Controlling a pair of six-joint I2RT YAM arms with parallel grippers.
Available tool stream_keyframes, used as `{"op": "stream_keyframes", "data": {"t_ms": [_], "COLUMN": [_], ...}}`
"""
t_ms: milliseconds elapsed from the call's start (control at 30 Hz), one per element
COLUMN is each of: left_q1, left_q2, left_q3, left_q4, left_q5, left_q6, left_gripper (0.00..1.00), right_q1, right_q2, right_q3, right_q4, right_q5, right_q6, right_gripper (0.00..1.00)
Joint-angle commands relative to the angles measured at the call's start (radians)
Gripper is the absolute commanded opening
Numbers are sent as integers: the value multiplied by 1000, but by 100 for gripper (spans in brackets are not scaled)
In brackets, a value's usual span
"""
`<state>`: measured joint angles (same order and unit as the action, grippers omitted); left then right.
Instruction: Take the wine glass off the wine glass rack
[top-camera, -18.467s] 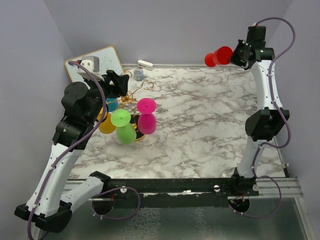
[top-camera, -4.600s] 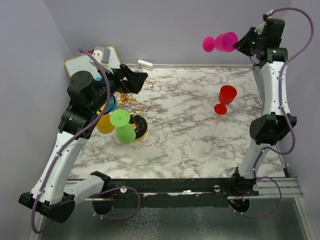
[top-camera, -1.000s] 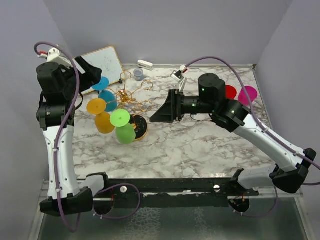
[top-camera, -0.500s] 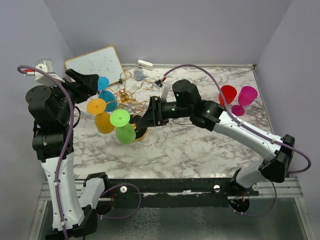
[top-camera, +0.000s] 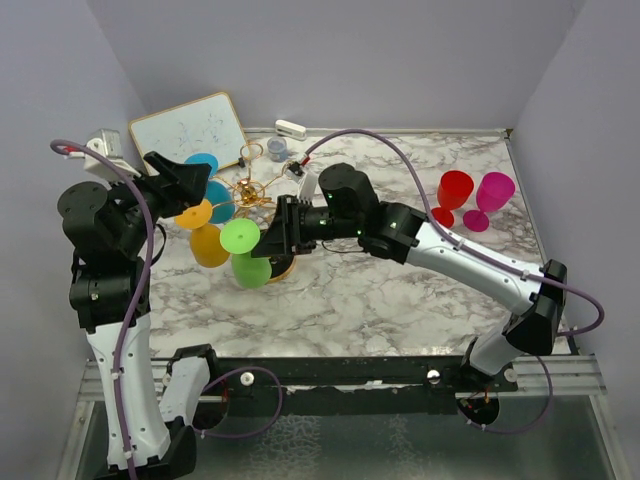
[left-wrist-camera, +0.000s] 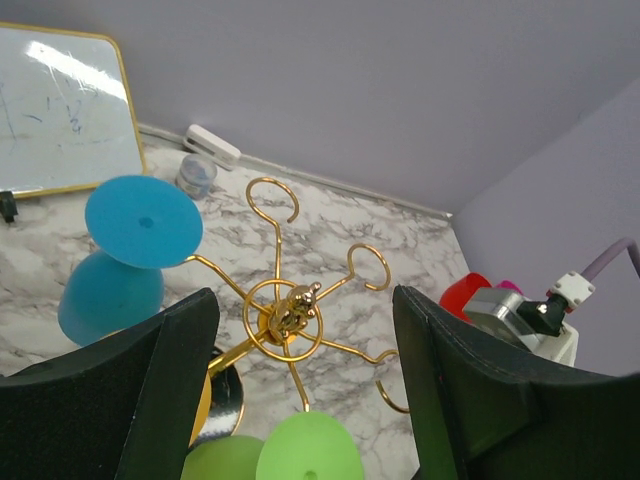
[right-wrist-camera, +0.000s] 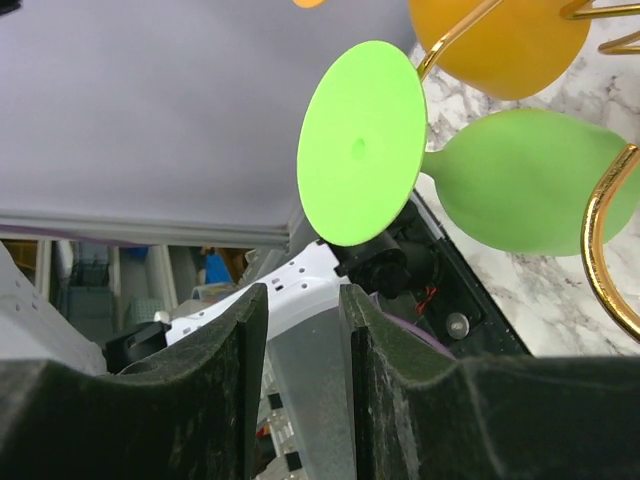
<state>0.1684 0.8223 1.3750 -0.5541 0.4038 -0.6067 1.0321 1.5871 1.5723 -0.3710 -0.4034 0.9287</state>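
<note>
The green wine glass (top-camera: 246, 252) hangs where it hung half a second ago, on a near arm of the wine glass rack (top-camera: 252, 194) at the left of the table. The right gripper (top-camera: 266, 246) has pushed further left and now sits just right of that glass. The wrist view shows the glass's round foot just beyond the fingertips, with the jaws parted and nothing between them. The left gripper (top-camera: 188, 174) has edged closer to the rack's far-left side, above the blue glass (top-camera: 214, 192), its fingers spread wide and empty. An orange glass (top-camera: 207, 241) hangs just left of the green one.
</note>
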Motion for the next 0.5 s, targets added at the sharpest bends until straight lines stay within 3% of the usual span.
{"op": "stream_keyframes", "data": {"t_ms": [0,267,467], "left_q1": [-25,-48,-47], "left_q2": [-33,-62,-65], "left_q3": [-66,-145,-109], "left_q4": [5,146,77], "left_q5": [140,290,142], "left_q6": [-8,-116,-116], "left_gripper": [72,72,71], "right_q1": [30,36,37], "right_q2": [-47,-186,-101], "right_q3": [27,-72,45], "right_q4": [-52,-56,-146], "right_q5": [110,177,181], "right_q6": [-56,-153,-139], "right_gripper": [34,35,36]}}
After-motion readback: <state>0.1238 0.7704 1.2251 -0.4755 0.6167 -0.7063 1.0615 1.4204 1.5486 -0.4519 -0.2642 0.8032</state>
